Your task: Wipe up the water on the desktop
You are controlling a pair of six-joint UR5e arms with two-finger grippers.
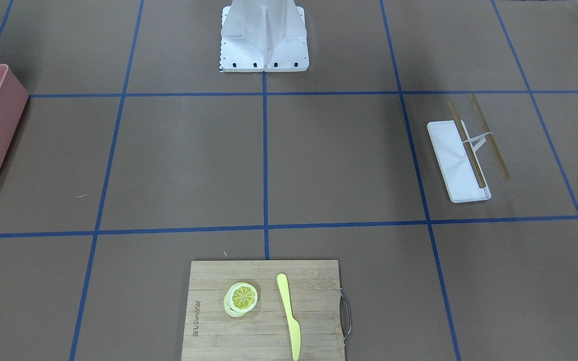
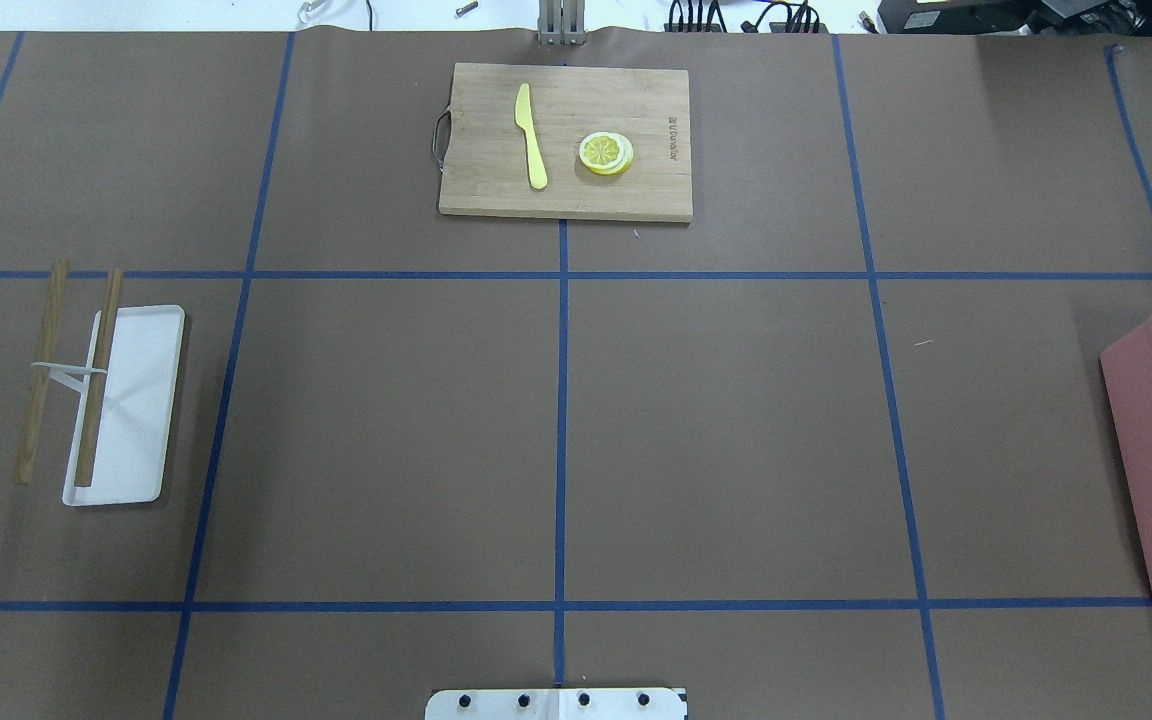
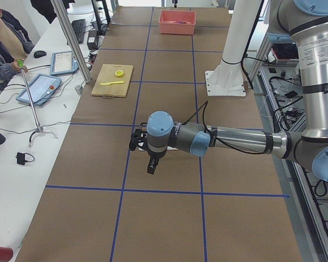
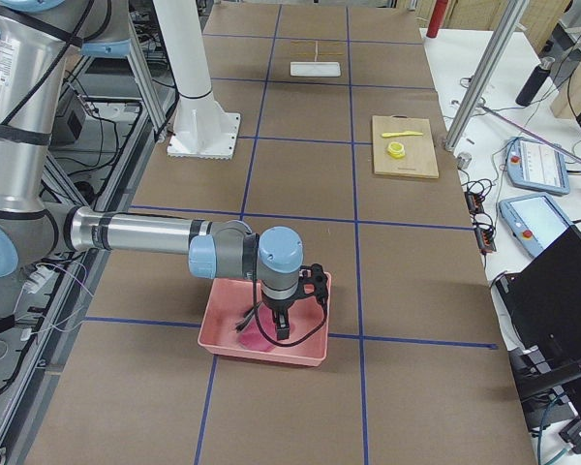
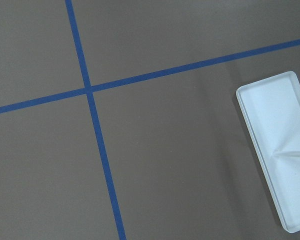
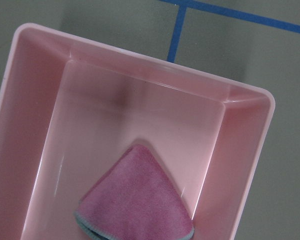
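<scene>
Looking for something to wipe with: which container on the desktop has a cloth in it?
The pink bin on the robot's right: a folded pink cloth lies inside it. The white tray holds no cloth.

A white side table runs along the bench's far long edge, carrying two tablets, a keyboard and a mouse, with a slanted metal post standing at that edge.
</scene>
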